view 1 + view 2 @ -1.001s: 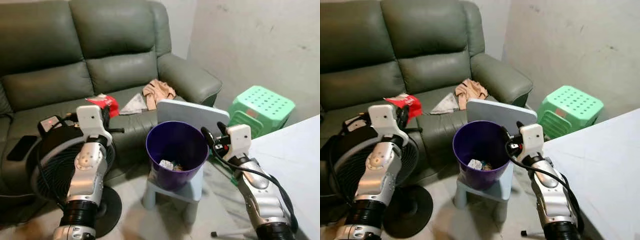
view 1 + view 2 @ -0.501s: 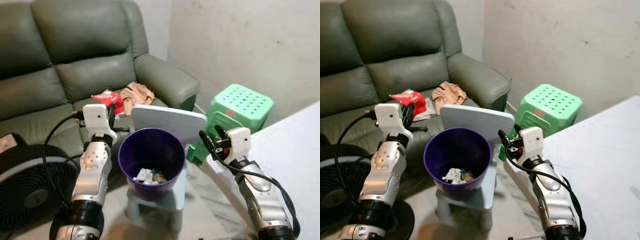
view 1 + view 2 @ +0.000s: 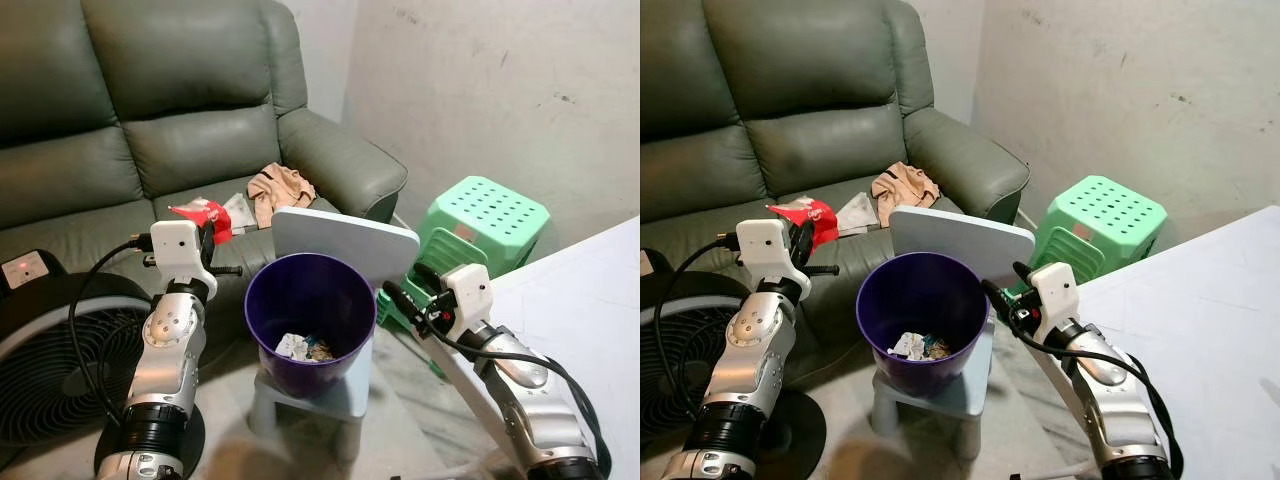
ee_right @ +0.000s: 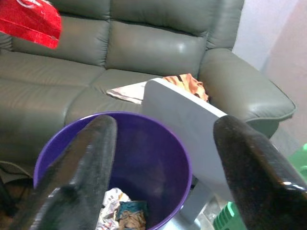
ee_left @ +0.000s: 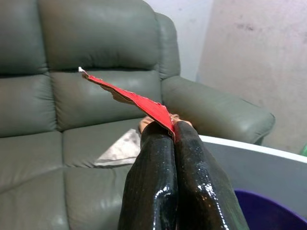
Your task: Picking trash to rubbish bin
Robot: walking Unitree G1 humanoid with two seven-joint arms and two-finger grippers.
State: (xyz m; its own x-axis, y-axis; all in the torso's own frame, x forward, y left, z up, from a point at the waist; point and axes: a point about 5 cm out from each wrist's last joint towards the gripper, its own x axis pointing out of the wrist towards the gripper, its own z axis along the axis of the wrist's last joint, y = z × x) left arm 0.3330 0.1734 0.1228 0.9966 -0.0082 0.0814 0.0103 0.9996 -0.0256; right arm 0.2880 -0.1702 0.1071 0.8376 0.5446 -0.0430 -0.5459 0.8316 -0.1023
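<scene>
Left eye view: fan (image 3: 60, 360) beside purple bin (image 3: 310, 320).

We've got the left gripper (image 5: 173, 132) raised w/ fingers pinched tight on a red wrapper (image 5: 127, 96); right gripper (image 4: 165, 158) held forward, fingers spread wide.

Purple bin (image 3: 310, 310) atop a small pale-blue chair (image 3: 340, 395).

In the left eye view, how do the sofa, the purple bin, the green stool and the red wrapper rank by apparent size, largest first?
1. Sofa, by far the largest.
2. Purple bin.
3. Green stool; it stands farther from the camera, so this ranking is unsure.
4. Red wrapper, held by the left gripper, the smallest.
</scene>
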